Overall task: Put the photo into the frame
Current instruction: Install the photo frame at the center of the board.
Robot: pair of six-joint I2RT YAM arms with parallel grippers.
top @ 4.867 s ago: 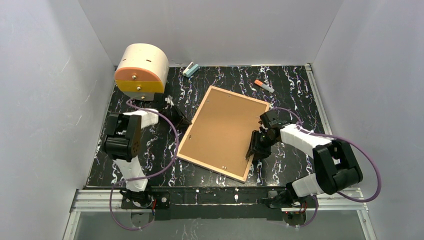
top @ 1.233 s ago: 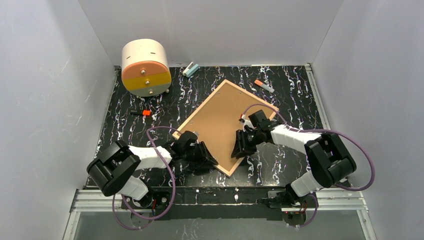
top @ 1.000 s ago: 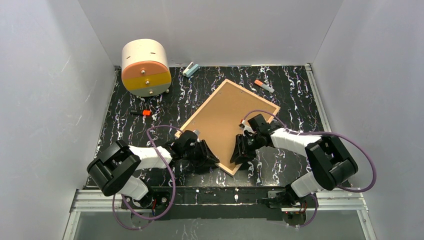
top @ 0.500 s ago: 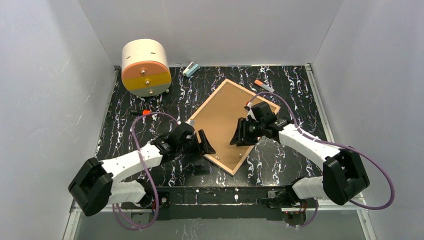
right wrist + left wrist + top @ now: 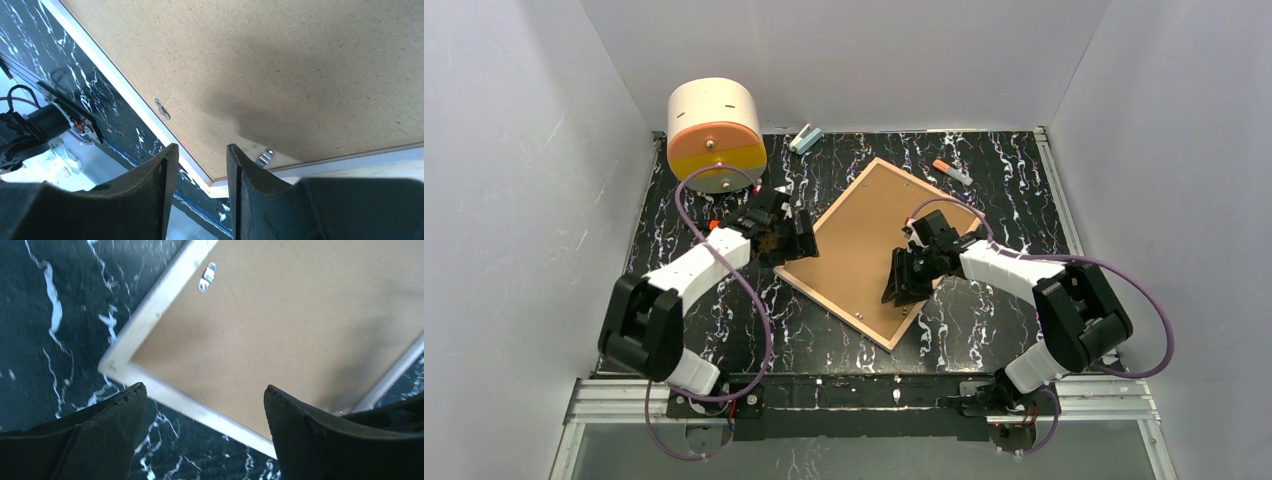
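Mid-table, we are hovering over the still-backed frame (image 5: 834,311), photo unseen: left gripper (image 5: 203,389) wide, right gripper (image 5: 201,147) half-open, both empty.

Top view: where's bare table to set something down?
Free: patch right of the frame, between marker and right arm; near strip below the frame's corner. Crowded: far left around the drum and left fingers; right fingers over the frame's near edge.
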